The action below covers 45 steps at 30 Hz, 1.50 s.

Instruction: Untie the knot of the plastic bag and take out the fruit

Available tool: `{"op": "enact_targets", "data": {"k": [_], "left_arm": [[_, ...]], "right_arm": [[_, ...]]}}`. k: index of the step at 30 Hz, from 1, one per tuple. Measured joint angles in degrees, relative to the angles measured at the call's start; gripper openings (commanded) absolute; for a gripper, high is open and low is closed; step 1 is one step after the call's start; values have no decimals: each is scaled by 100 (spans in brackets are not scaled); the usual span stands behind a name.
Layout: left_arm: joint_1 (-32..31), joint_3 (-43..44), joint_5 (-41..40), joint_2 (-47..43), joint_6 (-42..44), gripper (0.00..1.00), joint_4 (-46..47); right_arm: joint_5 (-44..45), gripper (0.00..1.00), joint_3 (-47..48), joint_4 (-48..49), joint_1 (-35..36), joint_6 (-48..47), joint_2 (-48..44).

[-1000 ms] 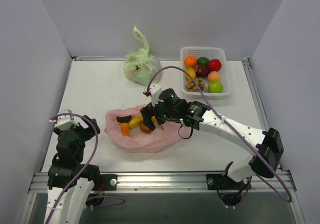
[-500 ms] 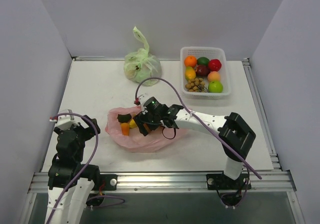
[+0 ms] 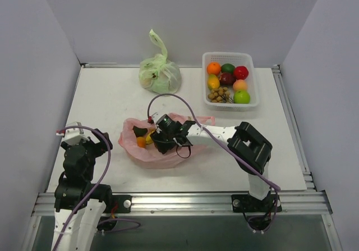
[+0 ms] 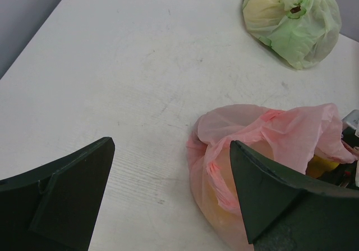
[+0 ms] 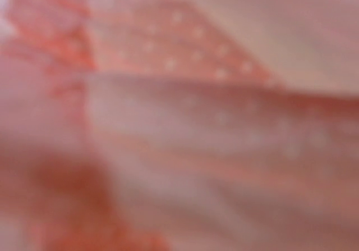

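The pink plastic bag [image 3: 141, 154] lies crumpled on the table with its mouth open; no knot shows. Inside it I see fruit: a dark piece [image 3: 138, 131], an orange piece [image 3: 141, 142] and a bit of yellow banana [image 3: 149, 139]. My right gripper [image 3: 161, 138] is down inside the bag among the fruit. Its wrist view shows only blurred pink plastic [image 5: 179, 116], so its jaws are hidden. My left gripper [image 3: 90, 140] sits at the near left, open and empty [image 4: 171, 189]. The bag [image 4: 263, 133] lies just right of it.
A pale green tied bag [image 3: 160, 74] stands at the back centre and also shows in the left wrist view [image 4: 291, 21]. A white basket [image 3: 227, 54] with several fruits stands at the back right. Grey walls close in the table on both sides and at the back.
My right arm has folded in and its gripper has moved left and deeper into the pink bag. The bag has bunched up around it. The left arm has not moved.
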Motion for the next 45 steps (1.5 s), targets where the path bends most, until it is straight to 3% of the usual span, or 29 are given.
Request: {"op": "enact_targets", "data": {"k": [3, 12, 26, 29, 37, 45], "left_arm": [[2, 0, 9, 0, 2, 95, 0], [15, 0, 68, 0, 13, 95, 2], [22, 0, 87, 0, 17, 95, 2], [24, 0, 87, 0, 17, 95, 2], [28, 0, 87, 0, 17, 95, 4], [48, 0, 92, 33, 17, 95, 15]], "right_arm": [[61, 26, -2, 59, 42, -9, -2], [127, 15, -376, 72, 186, -35, -741], [125, 14, -439, 13, 157, 13, -2761], [149, 14, -437, -24, -153, 17, -3086], [645, 15, -205, -136, -2153, 59, -3281], [863, 23, 535, -120, -3906, 302, -2090]]}}
